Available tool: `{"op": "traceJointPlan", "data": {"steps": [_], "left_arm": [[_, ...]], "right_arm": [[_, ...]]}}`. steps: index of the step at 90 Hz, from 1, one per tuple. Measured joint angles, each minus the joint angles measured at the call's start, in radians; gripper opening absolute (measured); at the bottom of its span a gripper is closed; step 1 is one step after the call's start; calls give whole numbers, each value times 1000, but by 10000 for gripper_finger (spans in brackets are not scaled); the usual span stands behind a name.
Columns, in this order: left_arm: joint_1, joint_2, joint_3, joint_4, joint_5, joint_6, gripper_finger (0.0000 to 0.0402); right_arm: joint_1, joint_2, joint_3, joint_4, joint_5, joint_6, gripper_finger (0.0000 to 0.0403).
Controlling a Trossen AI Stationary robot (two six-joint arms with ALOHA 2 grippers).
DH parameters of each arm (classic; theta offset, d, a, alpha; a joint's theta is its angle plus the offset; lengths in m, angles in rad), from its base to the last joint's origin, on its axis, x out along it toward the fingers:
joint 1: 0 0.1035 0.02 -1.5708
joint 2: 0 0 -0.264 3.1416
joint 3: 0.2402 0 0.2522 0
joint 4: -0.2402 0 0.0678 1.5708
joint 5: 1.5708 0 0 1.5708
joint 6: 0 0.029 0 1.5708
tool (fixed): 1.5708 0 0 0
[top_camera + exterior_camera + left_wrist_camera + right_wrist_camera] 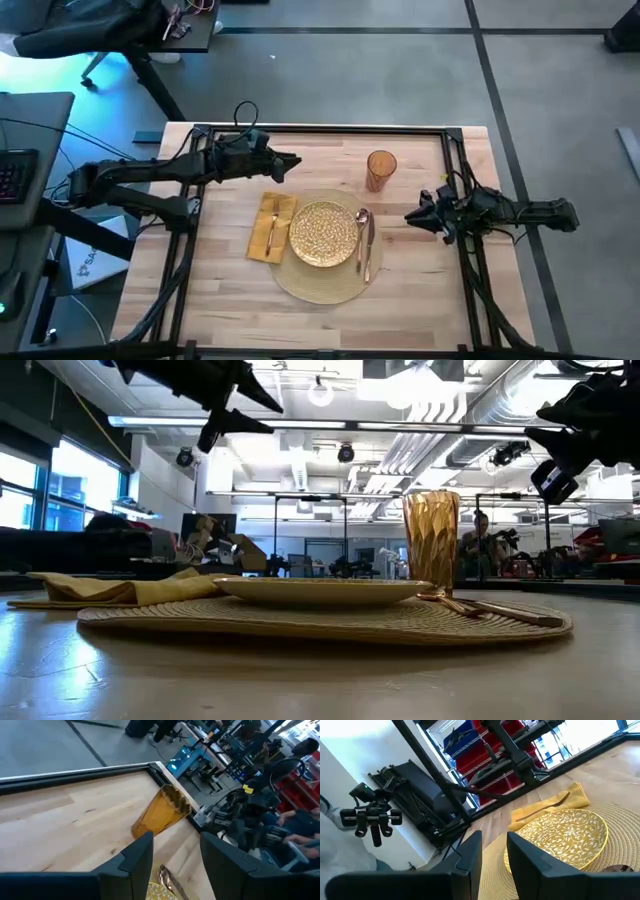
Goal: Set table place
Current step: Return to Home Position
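Note:
A round tan placemat (325,285) lies on the table (220,300) with a gold patterned plate (323,233) on it. The mustard napkin (262,240) lies left of the plate, part on the mat, with a fork (273,224) on top. A copper spoon (362,232) and knife lie on the mat right of the plate. An amber glass (380,170) stands upright beyond them. My left gripper (296,161) hovers open above the table beyond the plate and napkin. My right gripper (410,215) hovers open right of the mat. Both hold nothing.
Black frame rails (320,130) run along the table's far edge and down both sides near the arm bases. Bare wood lies in front of the mat and at the far left. Beyond the table are a desk with a keyboard (12,175), shelves and a person (482,540).

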Motion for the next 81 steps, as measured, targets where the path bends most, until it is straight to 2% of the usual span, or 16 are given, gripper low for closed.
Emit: {"op": "traceJointPlan", "data": {"steps": [12,21,37,50,61,73,81], "left_arm": [[0,0,0,-3,-1,3,147],[1,-8,0,-61,-48,3,147],[-29,-111,-51,-82,-28,155,147],[-80,-269,-152,-78,-34,186,147],[-162,-439,-270,-32,-83,276,147],[-253,-615,-418,98,-155,396,147],[-279,-690,-515,222,-162,469,147]], "right_arm": [[0,0,0,0,0,0,74],[0,0,0,0,0,0,74],[0,0,0,0,1,0,74],[0,0,0,0,1,0,74],[0,0,0,0,1,0,74],[0,0,0,0,2,0,74],[0,0,0,0,2,0,74]]}}
